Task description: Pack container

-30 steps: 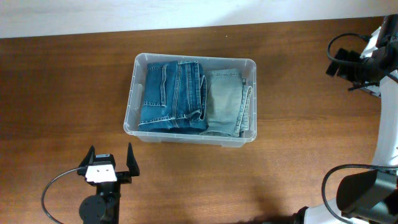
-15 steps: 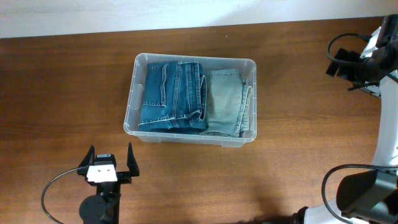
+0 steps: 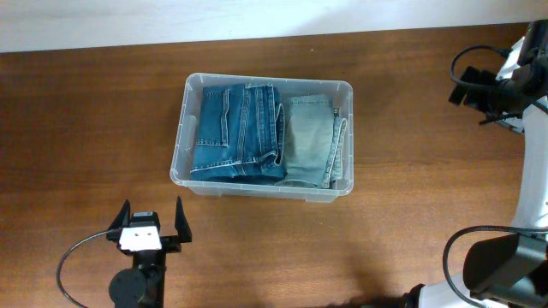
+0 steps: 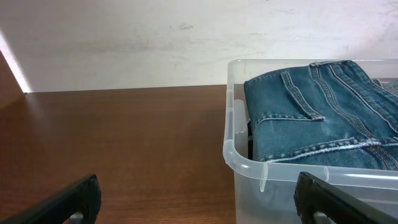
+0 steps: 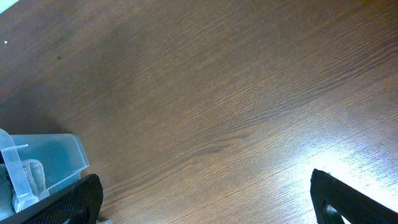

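The clear plastic container (image 3: 181, 128) stands mid-table and holds dark blue folded jeans (image 3: 237, 133) on its left and pale green-blue folded jeans (image 3: 310, 141) on its right. My left gripper (image 3: 152, 221) is open and empty, near the front edge, a little in front of the container's left corner. In the left wrist view the container's corner (image 4: 239, 155) and the dark jeans (image 4: 311, 118) fill the right side, between my spread fingers (image 4: 68, 202). My right gripper (image 3: 469, 85) is open and empty at the far right, over bare wood; its view shows the container's corner (image 5: 43, 162) at the lower left.
The brown wooden table (image 3: 86, 128) runs to a white wall (image 3: 257, 17) at the back. Black cables loop by the left gripper's wrist and the right arm (image 3: 462, 248).
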Robot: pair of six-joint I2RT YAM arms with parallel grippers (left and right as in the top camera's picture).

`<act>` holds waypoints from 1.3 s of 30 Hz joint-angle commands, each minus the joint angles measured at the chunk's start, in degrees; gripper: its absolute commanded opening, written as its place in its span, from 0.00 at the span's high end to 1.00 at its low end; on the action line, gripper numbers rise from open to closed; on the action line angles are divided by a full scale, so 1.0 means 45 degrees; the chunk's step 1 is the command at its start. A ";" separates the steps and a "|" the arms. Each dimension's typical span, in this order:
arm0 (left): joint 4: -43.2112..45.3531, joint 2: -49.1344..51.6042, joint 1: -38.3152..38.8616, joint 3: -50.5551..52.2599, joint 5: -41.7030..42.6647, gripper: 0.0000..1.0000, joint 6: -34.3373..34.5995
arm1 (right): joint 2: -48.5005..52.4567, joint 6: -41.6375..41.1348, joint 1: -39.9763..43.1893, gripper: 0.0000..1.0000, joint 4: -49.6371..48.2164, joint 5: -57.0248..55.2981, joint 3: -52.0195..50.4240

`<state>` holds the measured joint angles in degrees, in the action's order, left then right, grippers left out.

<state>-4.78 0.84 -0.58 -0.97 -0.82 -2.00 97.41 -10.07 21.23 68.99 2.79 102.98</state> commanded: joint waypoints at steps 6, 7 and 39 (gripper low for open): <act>0.0010 -0.0121 -0.0073 0.0102 0.0097 0.01 -0.0243 | 0.0058 0.0087 0.0015 0.01 0.0005 -0.0107 0.0083; 0.0010 -0.0121 -0.0073 0.0102 0.0097 0.01 -0.0243 | 0.0049 0.0092 0.0015 0.01 0.0005 -0.0107 0.0073; 0.0010 -0.0121 -0.0073 0.0102 0.0097 0.01 -0.0243 | -1.1181 0.0097 -0.7213 0.01 0.0248 -0.0126 -0.1603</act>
<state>-4.78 0.84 -0.58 -0.95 -0.82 -2.20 51.83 -10.04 -10.72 69.93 2.76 99.70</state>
